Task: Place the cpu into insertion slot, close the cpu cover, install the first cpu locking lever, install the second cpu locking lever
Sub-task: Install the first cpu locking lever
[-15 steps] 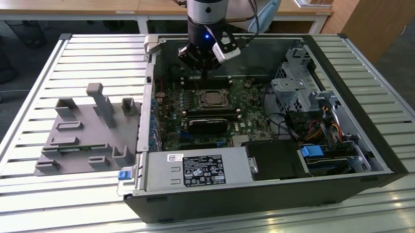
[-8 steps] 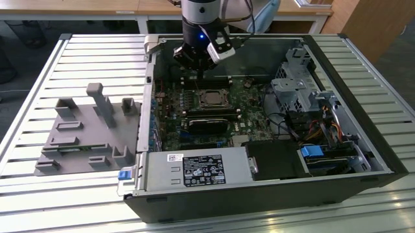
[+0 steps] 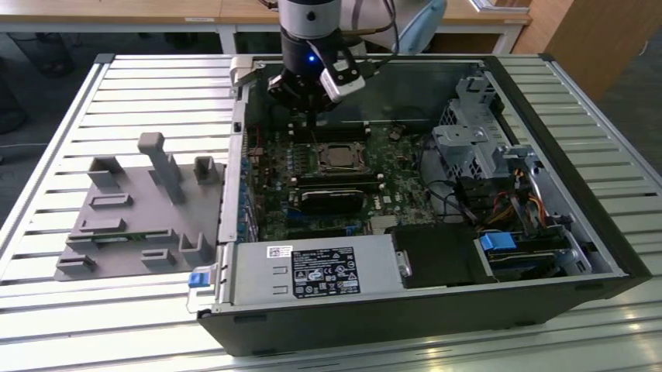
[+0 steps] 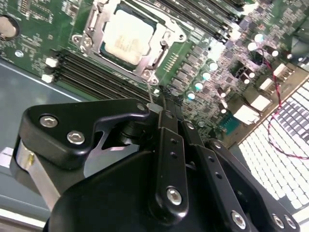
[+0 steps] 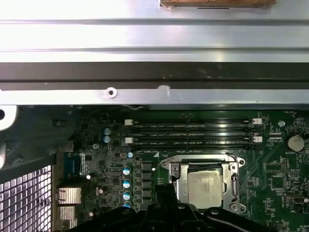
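Status: the black multi-link gripper on the arm hangs low inside the open black computer case. It's over the green circuit board, near the small square dark socket with the silvery rim and off to the exterior view's left of it.

Second wrist view: we see its fingers drawn together with no gap, and nothing visibly clamped between them. A thin silvery rod stands just beside the tips. We can't tell if it touches them.

The flat square chip with the dull silver-grey top sits flat in the socket. The thin silvery metal frame with the central window lies down over it, and the chip top shows through the window.

Long black memory slots run just beside the socket.

Outside the case, the exterior view has a grey moulded fixture block on the slatted metal table, at the view's left. A silver power-supply box with a label sits at the case's near edge.
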